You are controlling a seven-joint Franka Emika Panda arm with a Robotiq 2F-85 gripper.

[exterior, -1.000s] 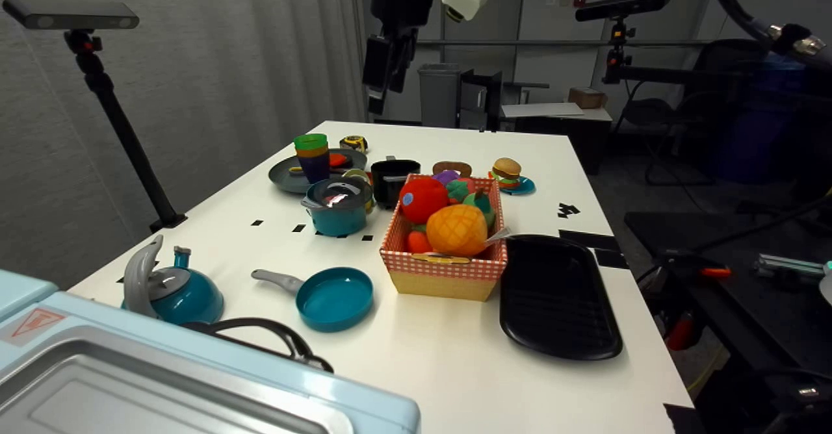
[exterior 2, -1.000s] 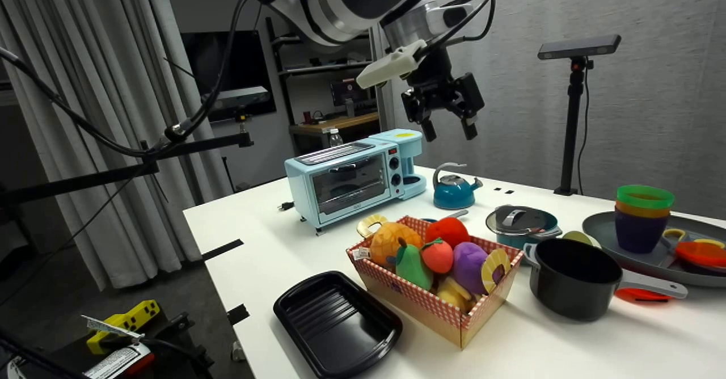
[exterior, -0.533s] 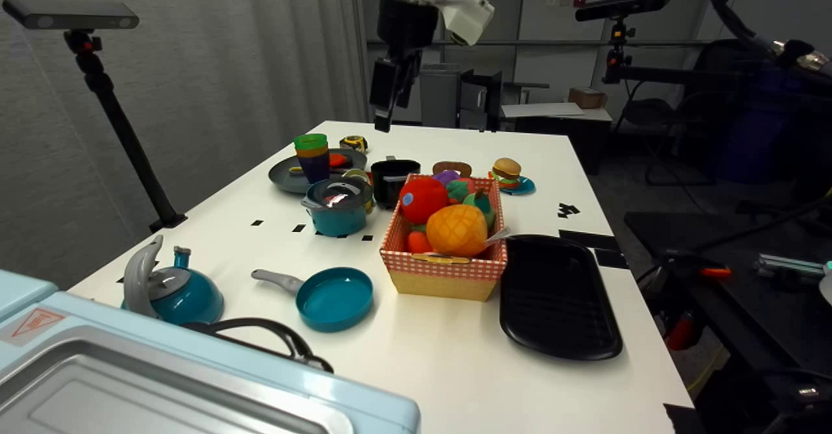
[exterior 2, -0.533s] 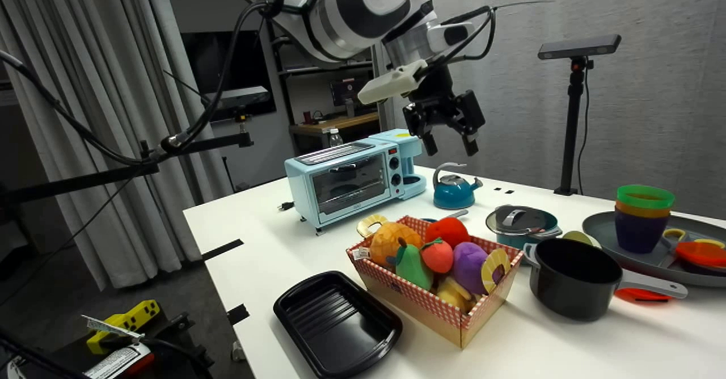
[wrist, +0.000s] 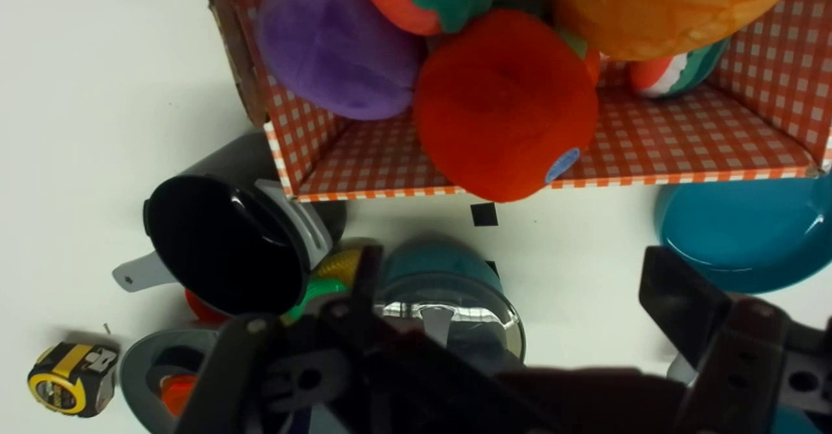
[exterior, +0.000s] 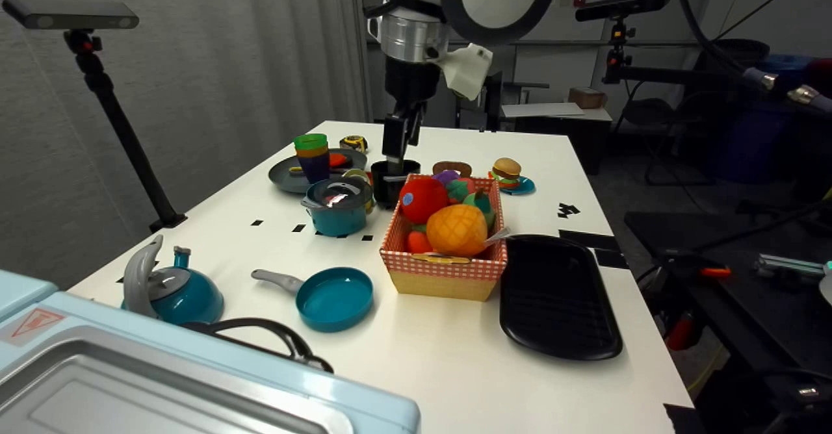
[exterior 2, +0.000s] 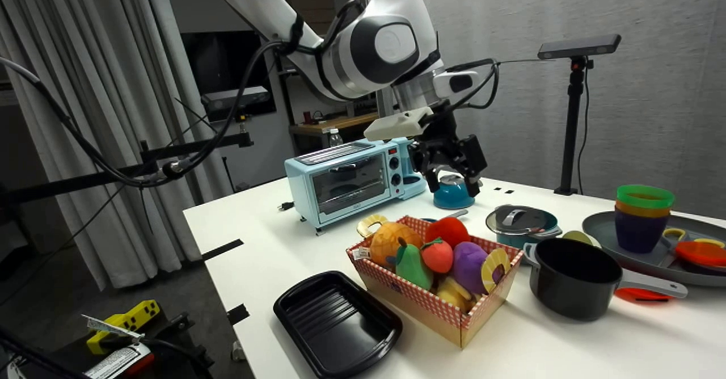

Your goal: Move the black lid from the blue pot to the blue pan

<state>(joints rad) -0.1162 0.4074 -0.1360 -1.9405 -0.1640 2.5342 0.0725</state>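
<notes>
Exterior view — blue pan (exterior: 334, 299) lying crosswise — handle (exterior: 278, 280) pointing left.

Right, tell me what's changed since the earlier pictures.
The end effector has moved down in both exterior views, its jaws open; nothing was taken hold of or let go. The black lid stays on the blue pot; the blue frying pan, plush-toy basket and teal kettle are where they were.

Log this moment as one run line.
gripper: open, holding nothing, above table | black lid: on blue pot | blue pan: uncovered | lid transfer: not yet done | likely next: reach for lid
</notes>
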